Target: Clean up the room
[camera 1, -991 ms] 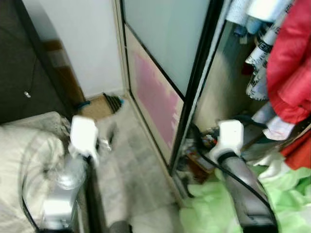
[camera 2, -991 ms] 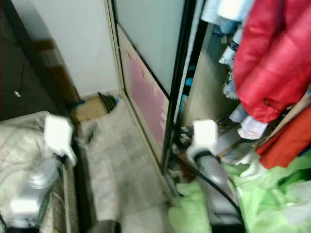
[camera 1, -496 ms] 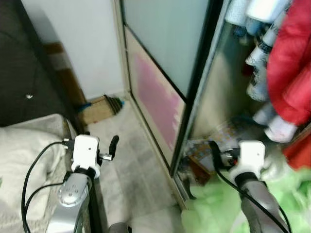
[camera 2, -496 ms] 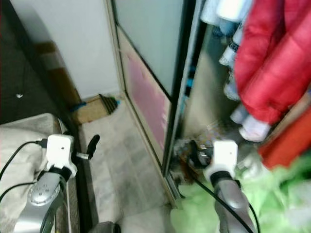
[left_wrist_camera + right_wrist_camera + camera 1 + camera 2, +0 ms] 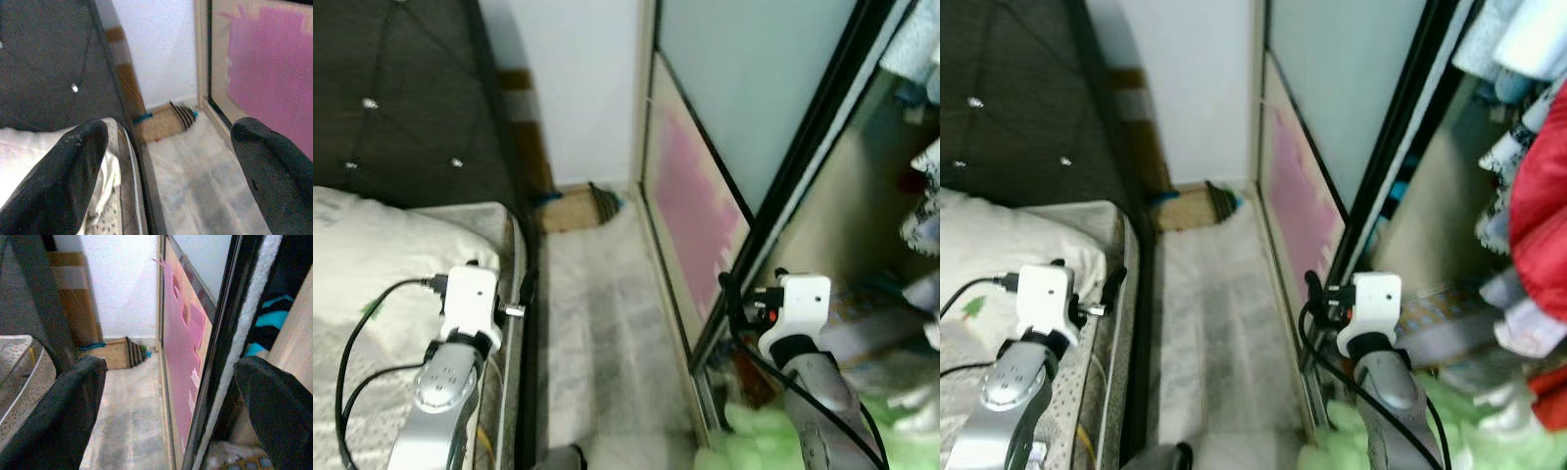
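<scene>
Left gripper point(image 5: 168, 161) hovers over the bed point(image 5: 372, 245) edge, fingers spread wide, holding nothing. Right gripper point(image 5: 171, 406) sits by the sliding door point(image 5: 724, 176) frame — fingers also apart, empty. Green cloth point(image 5: 754, 441) lies on the floor at the wardrobe foot, under the right arm. Narrow floor point(image 5: 597, 323) strip runs between bed and door.

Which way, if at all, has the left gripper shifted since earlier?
Yes: left gripper went leftward, from over the grey floor to the white bed's dark edge.
</scene>
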Controlling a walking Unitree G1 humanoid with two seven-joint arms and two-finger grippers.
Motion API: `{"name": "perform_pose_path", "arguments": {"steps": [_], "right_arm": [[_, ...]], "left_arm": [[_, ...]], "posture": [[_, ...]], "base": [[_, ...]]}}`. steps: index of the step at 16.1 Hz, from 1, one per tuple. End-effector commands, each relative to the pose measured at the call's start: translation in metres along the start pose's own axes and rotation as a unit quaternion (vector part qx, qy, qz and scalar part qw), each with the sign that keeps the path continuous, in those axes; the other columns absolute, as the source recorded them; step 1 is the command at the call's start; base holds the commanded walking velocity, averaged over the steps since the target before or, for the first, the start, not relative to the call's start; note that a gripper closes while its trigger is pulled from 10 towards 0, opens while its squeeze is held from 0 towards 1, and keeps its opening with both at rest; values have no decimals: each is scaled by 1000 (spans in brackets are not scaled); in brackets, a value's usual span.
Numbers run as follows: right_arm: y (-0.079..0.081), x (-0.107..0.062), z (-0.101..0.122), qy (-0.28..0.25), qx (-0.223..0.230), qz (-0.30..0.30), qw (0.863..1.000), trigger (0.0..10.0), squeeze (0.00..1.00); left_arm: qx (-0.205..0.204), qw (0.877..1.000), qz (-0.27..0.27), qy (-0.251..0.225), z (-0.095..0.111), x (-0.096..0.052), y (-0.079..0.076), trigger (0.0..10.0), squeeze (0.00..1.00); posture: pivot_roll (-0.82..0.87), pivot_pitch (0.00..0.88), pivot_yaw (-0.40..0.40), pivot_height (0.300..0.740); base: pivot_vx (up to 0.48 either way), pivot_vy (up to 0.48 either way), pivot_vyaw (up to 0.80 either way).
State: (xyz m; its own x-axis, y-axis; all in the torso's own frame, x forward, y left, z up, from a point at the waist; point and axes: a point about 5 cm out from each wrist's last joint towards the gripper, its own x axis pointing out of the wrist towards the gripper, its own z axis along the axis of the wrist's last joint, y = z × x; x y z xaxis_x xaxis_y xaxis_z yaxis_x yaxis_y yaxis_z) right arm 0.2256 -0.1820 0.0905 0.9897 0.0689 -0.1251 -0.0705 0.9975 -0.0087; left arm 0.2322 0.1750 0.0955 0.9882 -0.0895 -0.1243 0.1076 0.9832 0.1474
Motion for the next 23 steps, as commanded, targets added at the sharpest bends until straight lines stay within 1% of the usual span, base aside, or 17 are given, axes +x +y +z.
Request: {"name": "perform_pose_path", "arguments": {"steps": [1, 2, 3, 4, 5, 8, 9, 10, 11, 12, 15, 16, 18, 19, 21, 22, 23], "right_arm": [[-5, 0, 4, -3, -6, -5, 1000, 10000, 0], [-6, 0, 4, -4, -8, -1, 1000, 10000, 0], [-5, 2, 6, -7, -14, 2, 1000, 10000, 0], [-5, 2, 7, -9, -14, 1, 1000, 10000, 0], [-5, 2, 10, -12, -13, -1, 1000, 10000, 0], [-6, 1, 8, -10, -9, -4, 1000, 10000, 0], [-7, 1, 7, -8, -5, -3, 1000, 10000, 0], [-9, 1, 3, -2, 8, -5, 1000, 10000, 0], [-11, 5, -4, 10, 31, -9, 999, 10000, 0], [-10, 7, -3, 9, 30, -5, 999, 10000, 0], [-9, 10, 5, -7, 18, -2, 1000, 10000, 0], [-8, 11, 8, -13, 13, 0, 1000, 10000, 0], [-7, 14, 7, -13, 11, -1, 1000, 10000, 0], [-7, 18, 7, -14, 6, -2, 1000, 10000, 0], [-5, 26, 9, -26, -9, 2, 1000, 10000, 0], [-3, 29, 10, -29, -14, 3, 999, 10000, 0], [-2, 29, 10, -29, -12, 4, 999, 10000, 0]], "left_arm": [[2, 1000, -8, -7, 6, 3, -6, 10000, 0], [-3, 1000, -9, -5, 6, 5, -6, 10000, 0], [-28, 1000, 0, 4, 5, 6, -7, 10000, 0], [-37, 999, 7, 9, 4, 6, -6, 10000, 0], [-44, 999, -3, 6, 4, 6, -8, 10000, 0], [-31, 999, -10, 3, 5, 5, -12, 10000, 0], [-39, 999, -7, 7, 4, 5, -12, 10000, 0], [-66, 998, -4, 21, 1, 5, -12, 10000, 0], [-68, 997, -28, 22, 1, 6, -17, 10000, 0], [-86, 995, -40, 20, 1, 7, -19, 10000, 0], [-71, 997, -31, 13, 6, 8, -14, 10000, 0], [-53, 998, -18, 15, 6, 8, -10, 10000, 0], [-29, 999, -8, 15, 4, 11, -11, 10000, 0], [-17, 1000, -8, 9, 7, 16, -12, 10000, 0], [-1, 999, -20, -24, 23, 30, -16, 10000, 0], [-7, 999, -28, -39, 32, 36, -15, 10000, 0], [-9, 999, -30, -40, 33, 36, -15, 10000, 0]], "posture": [[-14, 7, -27, 740], [-18, 8, -27, 740], [-25, 18, -24, 740], [-25, 18, -24, 740], [-30, 18, -22, 740], [-31, 28, -26, 740], [-30, 25, -27, 740], [-26, 23, -25, 740], [-15, 21, -34, 740], [-14, 21, -33, 740], [-15, 24, -23, 740], [-15, 30, -20, 740], [-12, 35, -27, 740], [-21, 38, -21, 740], [-36, 8, -10, 740], [-30, 21, -7, 740], [-29, 22, -7, 740]], "base": [[0, 0, 800], [0, 0, 800], [0, 0, 800], [0, 0, 800], [0, 0, 800], [0, 0, 800], [0, 0, 800], [0, 0, 800], [0, 0, 800], [0, 0, 800], [0, 0, 800], [0, 0, 800], [0, 0, 800], [0, 0, 800], [0, 0, 800], [0, 0, 800], [0, 0, 800]]}}
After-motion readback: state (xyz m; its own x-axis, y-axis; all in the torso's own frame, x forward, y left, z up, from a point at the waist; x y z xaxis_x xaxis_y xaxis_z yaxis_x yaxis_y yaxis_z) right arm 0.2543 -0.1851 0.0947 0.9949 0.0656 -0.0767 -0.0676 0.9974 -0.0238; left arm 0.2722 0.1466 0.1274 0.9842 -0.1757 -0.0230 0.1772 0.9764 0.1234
